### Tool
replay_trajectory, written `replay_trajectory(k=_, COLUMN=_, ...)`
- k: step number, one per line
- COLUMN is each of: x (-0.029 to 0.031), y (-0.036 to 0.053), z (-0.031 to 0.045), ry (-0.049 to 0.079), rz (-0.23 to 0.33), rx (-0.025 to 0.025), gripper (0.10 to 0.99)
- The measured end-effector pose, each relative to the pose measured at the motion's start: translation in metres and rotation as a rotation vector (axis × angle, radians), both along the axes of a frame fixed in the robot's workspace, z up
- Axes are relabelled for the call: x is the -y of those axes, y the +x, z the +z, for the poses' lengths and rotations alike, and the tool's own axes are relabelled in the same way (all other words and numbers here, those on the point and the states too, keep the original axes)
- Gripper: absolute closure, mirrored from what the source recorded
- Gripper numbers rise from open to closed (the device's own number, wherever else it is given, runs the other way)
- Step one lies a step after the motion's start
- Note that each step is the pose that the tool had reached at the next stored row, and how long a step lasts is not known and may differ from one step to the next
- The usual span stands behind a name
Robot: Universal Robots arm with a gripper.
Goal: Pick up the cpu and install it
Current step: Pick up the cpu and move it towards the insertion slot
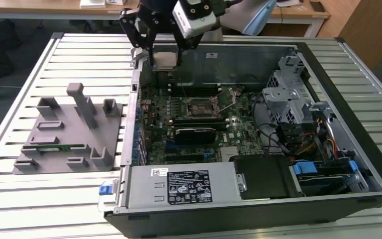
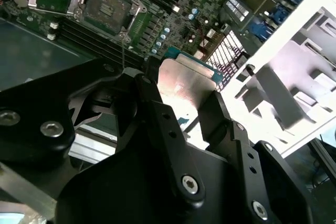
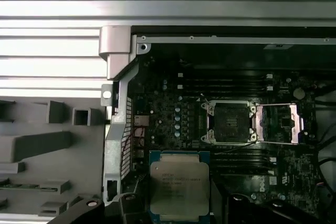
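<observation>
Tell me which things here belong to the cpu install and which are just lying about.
Job in hand: cpu, held in the gripper; open socket.
Lying about: grey fixture plate, green memory stick, power supply.

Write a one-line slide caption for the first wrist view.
The gripper holds the cpu above the open computer case, whose socket stands open and empty.

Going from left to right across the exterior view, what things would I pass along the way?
grey fixture plate → cpu, held in the end effector → open socket → metal drive cage
</observation>
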State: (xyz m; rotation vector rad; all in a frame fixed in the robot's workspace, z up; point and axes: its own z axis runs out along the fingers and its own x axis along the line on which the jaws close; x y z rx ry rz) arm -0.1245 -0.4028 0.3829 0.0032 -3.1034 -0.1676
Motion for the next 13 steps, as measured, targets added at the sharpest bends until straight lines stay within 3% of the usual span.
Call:
replay_trajectory(k=5, x=-0.0004, y=0.0116, z=-0.0008, ry=0.000, rz=0.000, rx=0.0000, gripper=0.545)
replay_trajectory(k=13, x=-0.0045, y=0.0379, z=-0.0023, ry=0.000, rz=0.000, rx=0.0000, gripper=0.545)
